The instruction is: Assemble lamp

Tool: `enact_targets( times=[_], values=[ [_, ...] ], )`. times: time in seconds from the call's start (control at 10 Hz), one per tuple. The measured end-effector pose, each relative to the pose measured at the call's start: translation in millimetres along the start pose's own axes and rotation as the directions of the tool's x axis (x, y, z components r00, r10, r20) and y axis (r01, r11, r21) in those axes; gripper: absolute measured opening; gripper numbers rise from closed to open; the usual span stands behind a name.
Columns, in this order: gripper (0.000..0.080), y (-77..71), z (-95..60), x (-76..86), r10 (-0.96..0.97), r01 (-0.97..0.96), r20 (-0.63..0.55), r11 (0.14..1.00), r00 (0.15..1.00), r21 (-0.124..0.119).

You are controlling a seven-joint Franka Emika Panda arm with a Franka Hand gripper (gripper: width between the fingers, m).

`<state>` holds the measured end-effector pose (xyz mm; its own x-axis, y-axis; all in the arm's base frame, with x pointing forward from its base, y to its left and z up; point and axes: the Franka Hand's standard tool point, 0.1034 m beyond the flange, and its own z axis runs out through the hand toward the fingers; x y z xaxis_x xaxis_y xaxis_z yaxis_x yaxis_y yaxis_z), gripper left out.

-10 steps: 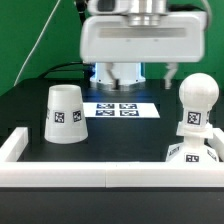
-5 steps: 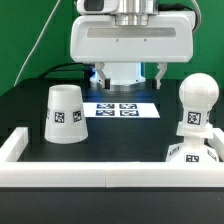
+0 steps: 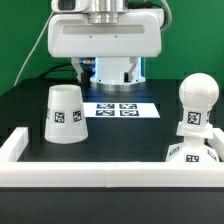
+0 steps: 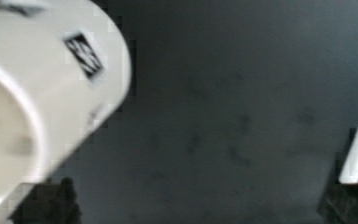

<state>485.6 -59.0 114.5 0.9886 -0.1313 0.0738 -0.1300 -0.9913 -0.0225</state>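
Moving toward the shade (image 3: 64, 114), likely lining up a grasp; bulb (image 3: 195, 108) already seated in base (image 3: 191, 155). Gripper fingers open.

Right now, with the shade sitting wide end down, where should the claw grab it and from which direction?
Come from straight above and pinch the narrow open top of the shade. It stands upright, wide end down on the table, so its tapered walls are slimmest at the top. Its sides look free; the marker board lies apart.

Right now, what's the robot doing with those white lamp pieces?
Gripper high above table, fingers open, holding nothing visible. Shade upright, alone. Bulb standing on base. Nothing in the way.
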Motion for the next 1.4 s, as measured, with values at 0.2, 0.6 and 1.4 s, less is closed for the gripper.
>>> enact_targets(
  times=[0.2,0.6,1.4],
  values=[
    [0.0698,18.2,1.3,-12.0,-0.024,0.024,0.010,1.000,1.000,-0.002],
    [0.0698,35.1,13.1,-18.6,-0.042,0.042,0.023,0.999,0.999,-0.006],
    [0.0494,36.5,36.6,-17.7,-0.060,0.061,0.028,0.998,0.998,-0.025]
  ],
)
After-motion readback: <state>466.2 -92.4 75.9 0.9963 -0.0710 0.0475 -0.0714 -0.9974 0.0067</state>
